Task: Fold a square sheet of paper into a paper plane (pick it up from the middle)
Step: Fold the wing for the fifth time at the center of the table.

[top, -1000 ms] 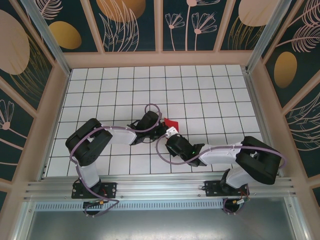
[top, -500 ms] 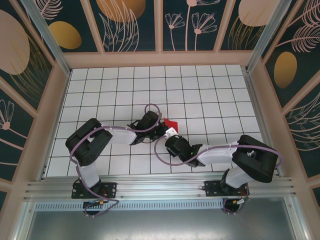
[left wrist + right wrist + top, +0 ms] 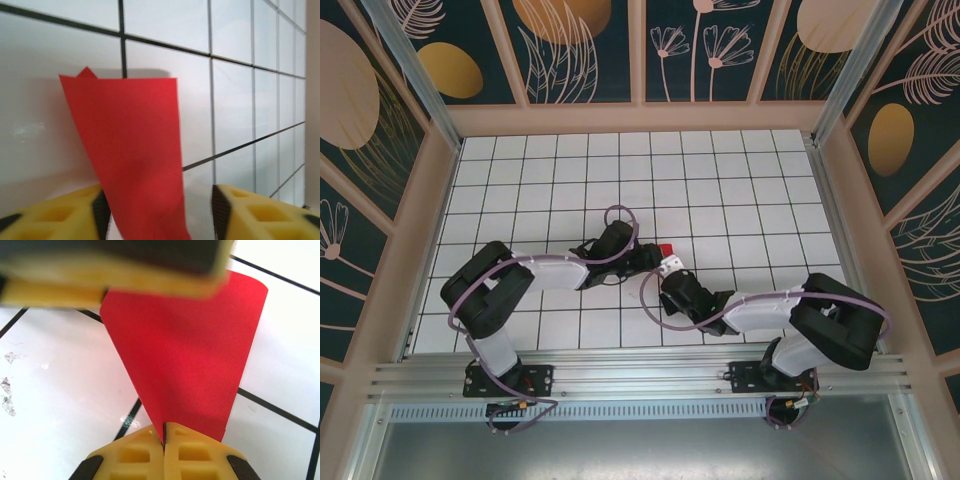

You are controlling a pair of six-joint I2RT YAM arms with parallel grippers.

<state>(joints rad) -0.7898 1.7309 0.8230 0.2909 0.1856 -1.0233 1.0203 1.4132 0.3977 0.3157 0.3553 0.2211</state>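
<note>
The right hand [image 3: 164, 440] is clamped shut on the narrow tip of the paper [image 3: 185, 350], whose long axis fans straight away from it toward the left hand [image 3: 159, 207]. That one stands open, fingers either side of the strip, gripping nothing. All this sits around the middle of the table [image 3: 740, 180], slightly toward its near edge. I'd judge the next move hangs on the right hand's pinch alone.
</note>
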